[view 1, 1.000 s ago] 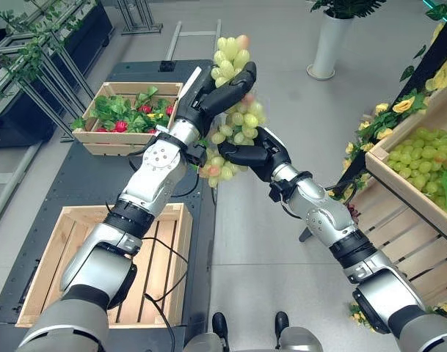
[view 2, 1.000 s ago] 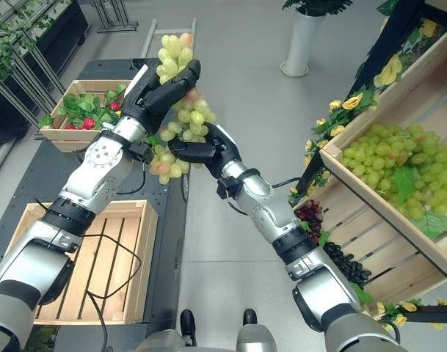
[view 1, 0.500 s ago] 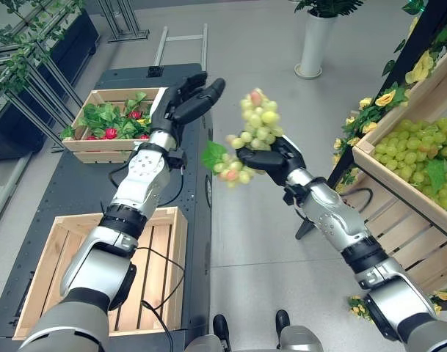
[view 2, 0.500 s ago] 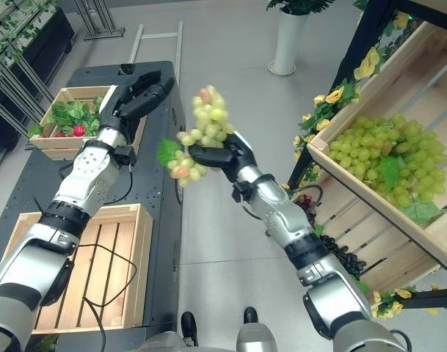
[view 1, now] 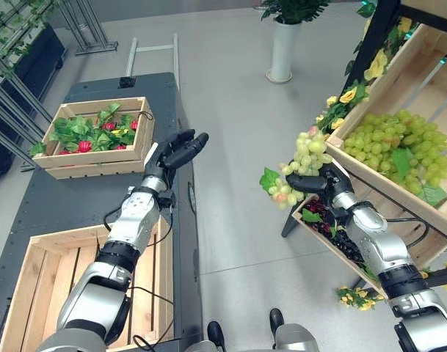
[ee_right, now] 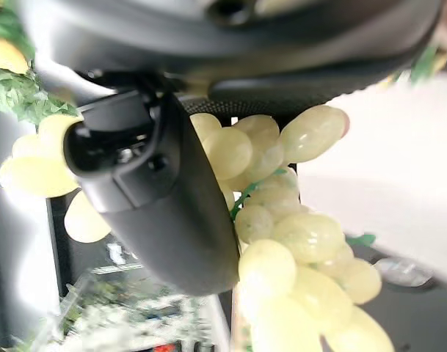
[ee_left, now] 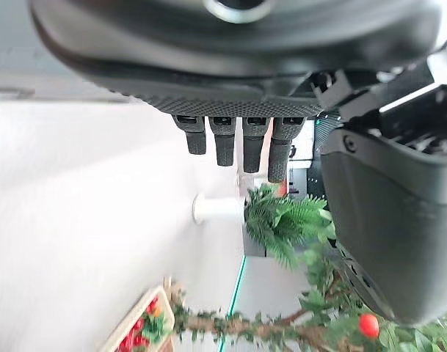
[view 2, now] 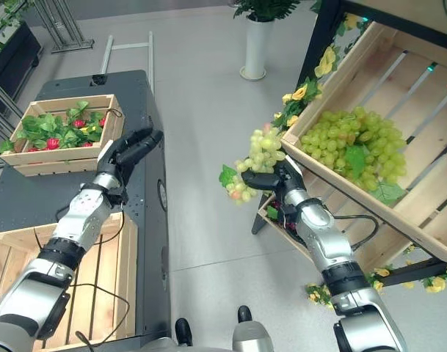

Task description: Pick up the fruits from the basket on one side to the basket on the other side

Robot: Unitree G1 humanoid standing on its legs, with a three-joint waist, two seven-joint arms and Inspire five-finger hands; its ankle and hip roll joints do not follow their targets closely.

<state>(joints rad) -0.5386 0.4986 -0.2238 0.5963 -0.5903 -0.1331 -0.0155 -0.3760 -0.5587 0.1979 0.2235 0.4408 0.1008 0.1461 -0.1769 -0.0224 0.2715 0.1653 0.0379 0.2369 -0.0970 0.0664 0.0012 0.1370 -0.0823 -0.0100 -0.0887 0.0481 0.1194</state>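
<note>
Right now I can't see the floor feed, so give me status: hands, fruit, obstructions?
Right hand shut on green grape bunch, beside the crate of grapes. Left hand open, idle over the dark table. Nothing blocking.

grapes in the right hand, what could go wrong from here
The right hand grips the grapes around the middle, and most of the bunch hangs free out over the floor, so loose grapes, or the whole bunch, might drop there. The bunch sits close to the front edge of the slanted crate that is full of grapes, so it may snag on that edge or on the yellow flowers beside it. The left hand is open and apart, too far to help.
</note>
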